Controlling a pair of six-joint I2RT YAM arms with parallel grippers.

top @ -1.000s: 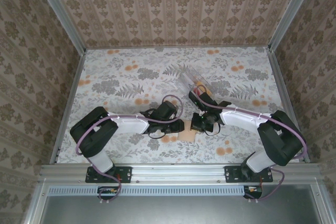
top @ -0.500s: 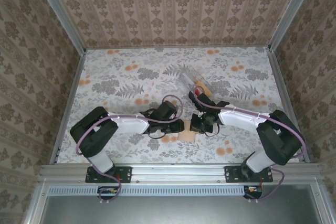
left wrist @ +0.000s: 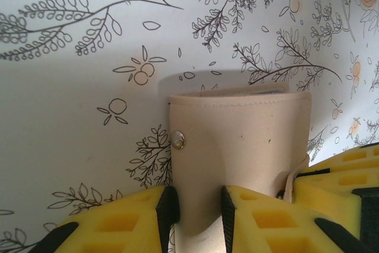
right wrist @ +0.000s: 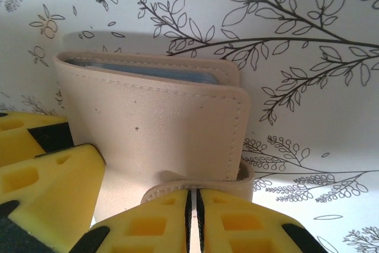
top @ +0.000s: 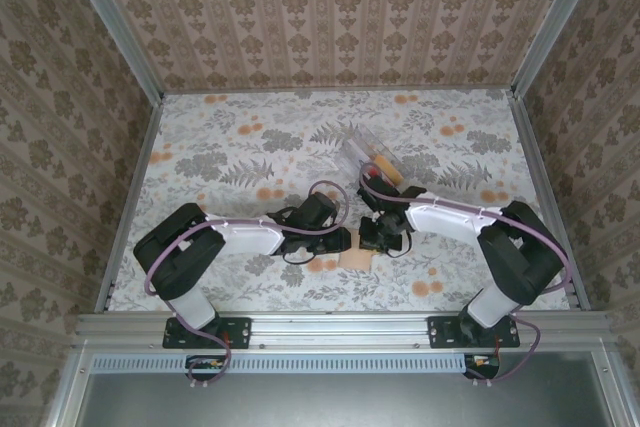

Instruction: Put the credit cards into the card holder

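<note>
Card holder (top: 355, 260) is found on the floral table (top: 220, 162) near the front edge, between both arms. Left gripper (left wrist: 195, 208) is part open at the holder's lower edge, with tan material seen between the yellow fingers and the snap (left wrist: 177, 140) visible on the side. Right gripper (right wrist: 192, 205) is nearly closed, jaws almost touching, at the holder's flap (right wrist: 201, 181); whether the flap is pinched cannot be told. A blue-grey card (right wrist: 148, 74) is seen tucked in the holder's pocket. An orange card (top: 384, 167) is left in the clear tray (top: 352, 152) behind.
</note>
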